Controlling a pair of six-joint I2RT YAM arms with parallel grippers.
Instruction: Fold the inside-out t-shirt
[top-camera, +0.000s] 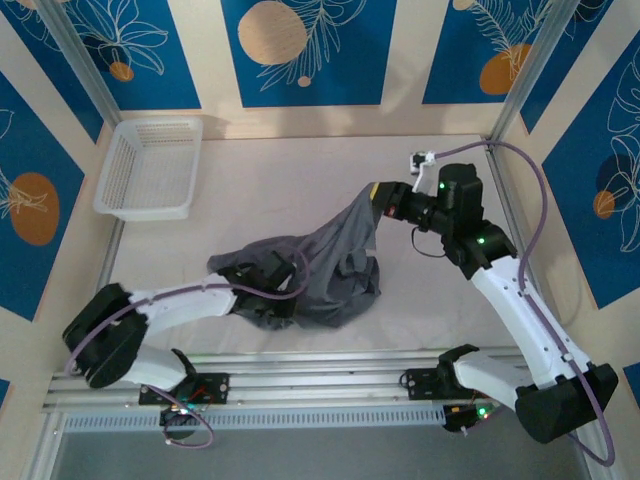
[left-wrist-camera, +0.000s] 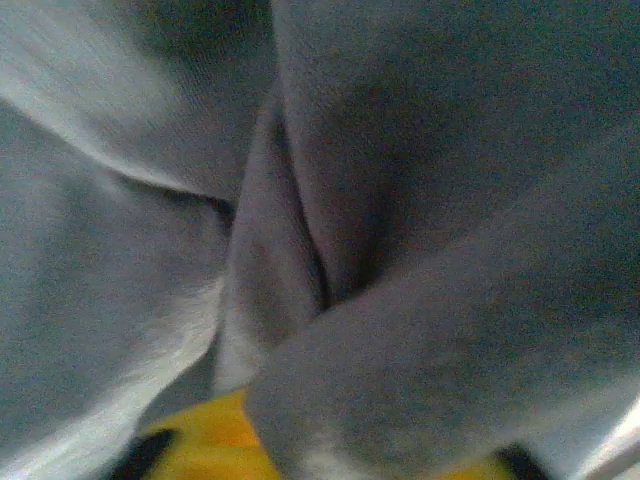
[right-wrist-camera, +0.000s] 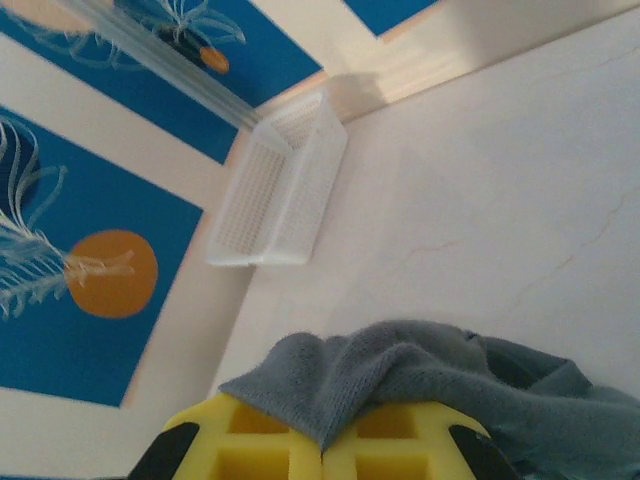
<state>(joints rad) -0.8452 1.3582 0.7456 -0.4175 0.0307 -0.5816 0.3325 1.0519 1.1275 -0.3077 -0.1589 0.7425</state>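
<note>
The inside-out t-shirt (top-camera: 330, 270) is a slate-grey crumpled heap on the middle of the table. One edge of it is drawn up and to the right, where my right gripper (top-camera: 378, 197) holds it above the table. In the right wrist view the yellow pads (right-wrist-camera: 260, 450) are pressed together, and a peak of grey t-shirt (right-wrist-camera: 420, 370) is pinched in the seam of the right gripper (right-wrist-camera: 322, 450). My left gripper (top-camera: 272, 272) is low at the heap's left side, buried among the folds. Close folds of the t-shirt (left-wrist-camera: 420, 200) bulge over the left gripper (left-wrist-camera: 340, 450), whose yellow pad (left-wrist-camera: 200, 440) shows at the bottom.
A white mesh basket (top-camera: 150, 170) stands at the table's far left corner, also in the right wrist view (right-wrist-camera: 280, 190). The pale table (top-camera: 280, 190) is walled by patterned panels on three sides. Metal rails (top-camera: 320, 370) run along the near edge.
</note>
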